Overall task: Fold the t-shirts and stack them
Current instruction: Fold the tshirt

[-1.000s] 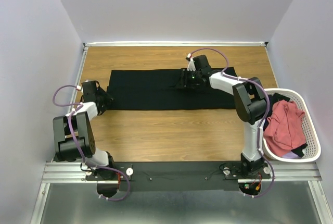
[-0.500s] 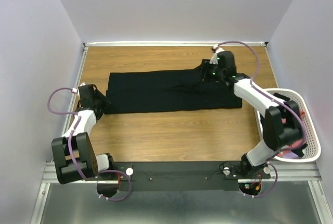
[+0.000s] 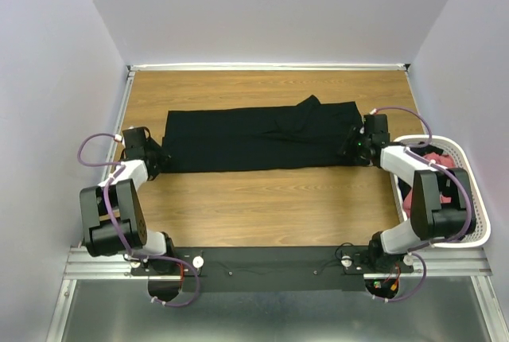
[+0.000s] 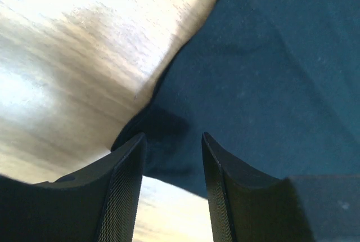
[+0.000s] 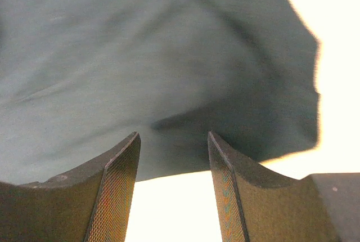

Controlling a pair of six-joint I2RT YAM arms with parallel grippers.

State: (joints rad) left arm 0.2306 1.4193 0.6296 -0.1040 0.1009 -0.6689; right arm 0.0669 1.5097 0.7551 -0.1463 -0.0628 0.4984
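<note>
Shifted over the last second: right gripper [image 3: 356, 146], from above the middle of the black t-shirt [image 3: 254, 137] out to its 3 o'clock end. Left gripper [image 3: 158, 157] much as before, at the 9 o'clock end.

Left fingers [image 4: 121, 197]: spread apart, mesh-textured pads facing each other, nothing clamped. Corner of the black cloth lying in the gap between the tips, with bare wood at 10 o'clock and 6 o'clock in the wrist view.

Right fingers [image 5: 115, 197]: likewise spread apart, not pinching. Rumpled edge of the black cloth just beyond the tips, bright table surface below it.

Black t-shirt: laid flat as a long band running 9 to 3 o'clock across the wooden table [image 3: 262, 207], with one small flap raised on its far edge toward 1 o'clock.

White mesh basket [image 3: 479, 213]: off the table's 3 o'clock side, partly behind the right arm. Salmon-red cloth [image 3: 436, 157] inside, seen only in scraps.
</note>
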